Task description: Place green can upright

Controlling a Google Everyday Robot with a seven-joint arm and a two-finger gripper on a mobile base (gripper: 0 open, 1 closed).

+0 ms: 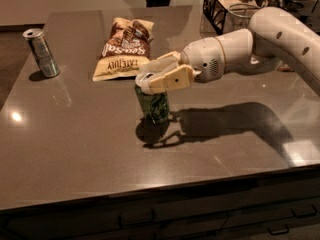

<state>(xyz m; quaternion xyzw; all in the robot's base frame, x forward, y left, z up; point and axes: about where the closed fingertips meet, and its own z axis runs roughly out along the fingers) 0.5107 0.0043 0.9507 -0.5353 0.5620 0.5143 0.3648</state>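
The green can (154, 105) stands nearly upright, slightly tilted, at the middle of the dark table (75, 149), its base at or just above the surface. My gripper (159, 77) comes in from the right and is opening around the can's top part. Its cream fingers (170, 79) cover the can's upper rim. The white arm (260, 44) stretches off to the upper right.
A slim silver-grey can (42, 52) stands at the table's far left. A brown chip bag (124, 49) lies just behind the green can. A black wire basket (225, 6) and other items sit at the far right. The table's front edge runs below.
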